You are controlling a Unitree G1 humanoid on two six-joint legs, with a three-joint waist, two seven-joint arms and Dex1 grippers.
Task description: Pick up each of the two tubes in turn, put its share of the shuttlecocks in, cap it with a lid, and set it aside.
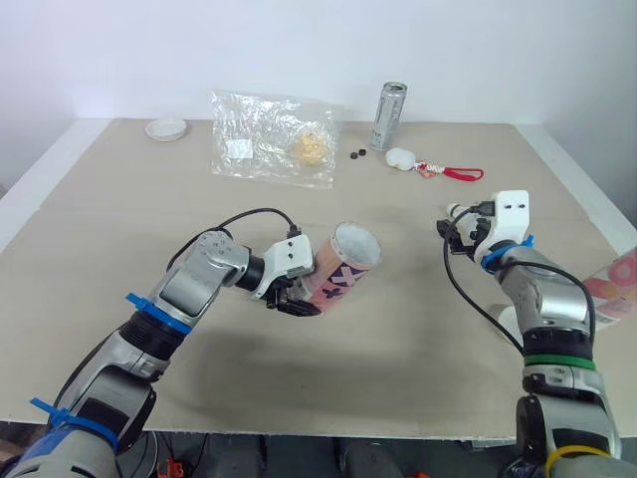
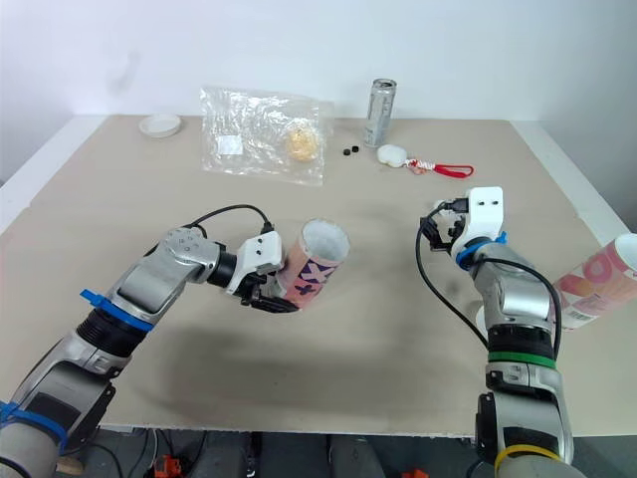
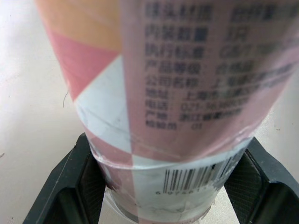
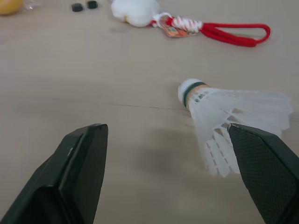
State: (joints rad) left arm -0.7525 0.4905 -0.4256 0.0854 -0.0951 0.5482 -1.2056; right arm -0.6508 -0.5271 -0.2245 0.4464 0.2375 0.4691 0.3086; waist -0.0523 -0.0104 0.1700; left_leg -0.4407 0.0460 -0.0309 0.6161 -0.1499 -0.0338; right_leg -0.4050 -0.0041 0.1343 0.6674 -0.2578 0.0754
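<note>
While left claw (image 1: 291,298) pinches tilted tube (image 1: 343,264) near base, right claw (image 4: 168,144) hangs spread, shuttlecock (image 4: 224,112) by one finger — off-centre closing risks crushed feathers.

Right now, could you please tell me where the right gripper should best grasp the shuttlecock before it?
Grip the cork head of the shuttlecock, near its green band, coming from above. It lies on its side, so the round cork offers a solid hold, while the flared feathers would likely crush. The right gripper is open.
</note>
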